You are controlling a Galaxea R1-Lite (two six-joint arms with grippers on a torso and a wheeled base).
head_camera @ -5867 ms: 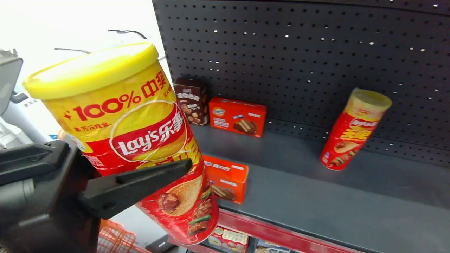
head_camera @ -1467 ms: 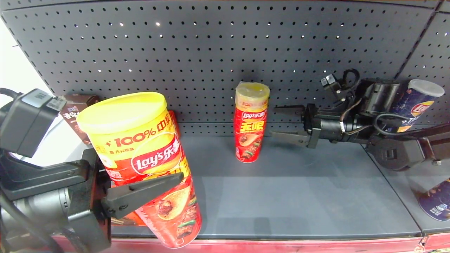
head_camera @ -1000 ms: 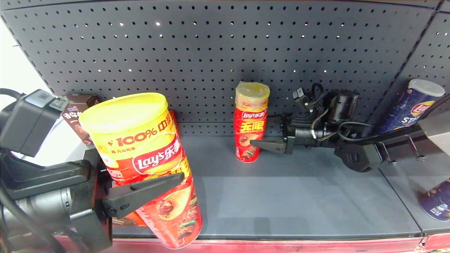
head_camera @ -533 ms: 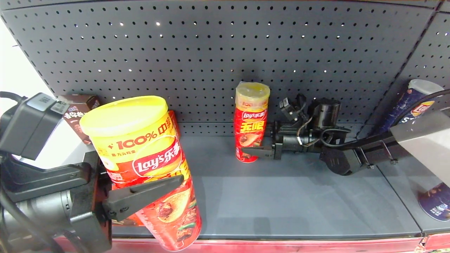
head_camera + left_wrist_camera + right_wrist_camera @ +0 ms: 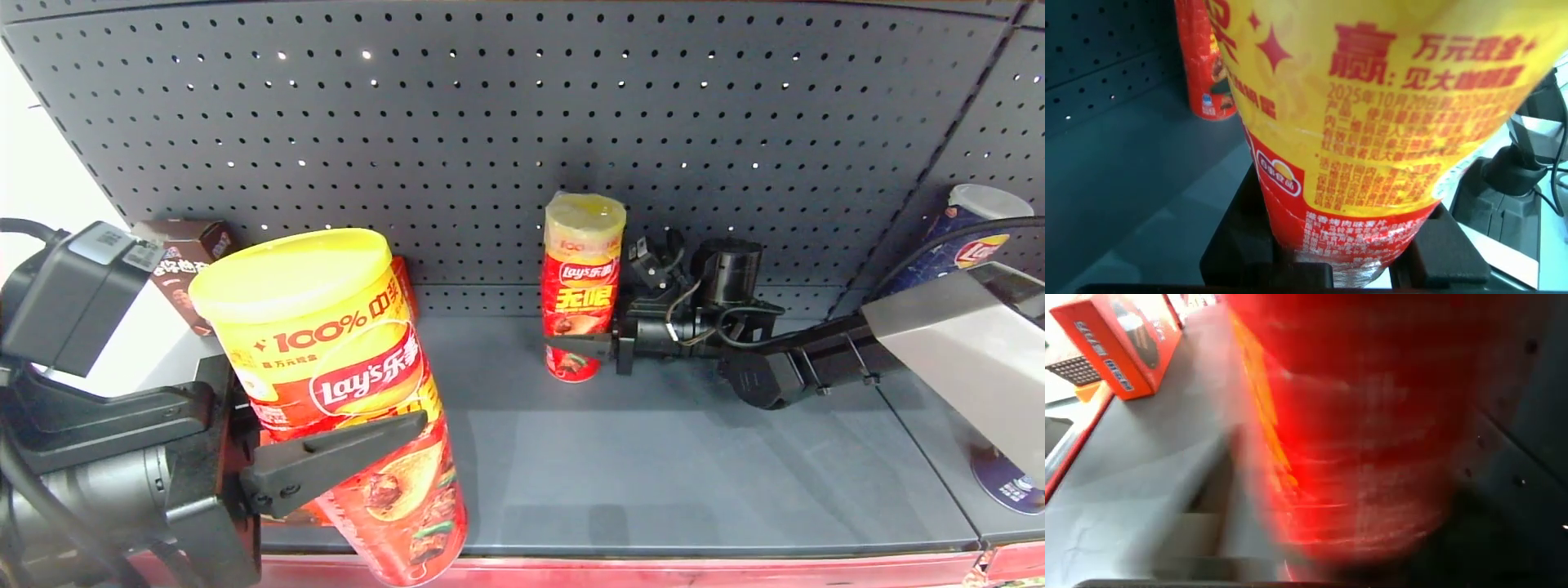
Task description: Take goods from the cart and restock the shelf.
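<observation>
Two chip cans: one held, one at the shelf's back edge

The left gripper (image 5: 371, 408) is clamped on the lower half of the big can (image 5: 310, 327), tilted over the shelf's (image 5: 694, 474) front-left corner; the small can (image 5: 581, 278) stands mid-shelf by the back edge, the right gripper (image 5: 571, 333) at its lower half, closed or not I cannot tell; likely light, thin-walled, glossy tubes, easily dented or toppled; hold mid-body, gently.

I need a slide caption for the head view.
Left gripper holds a chip can; right gripper is at a second can standing on the shelf.
</observation>
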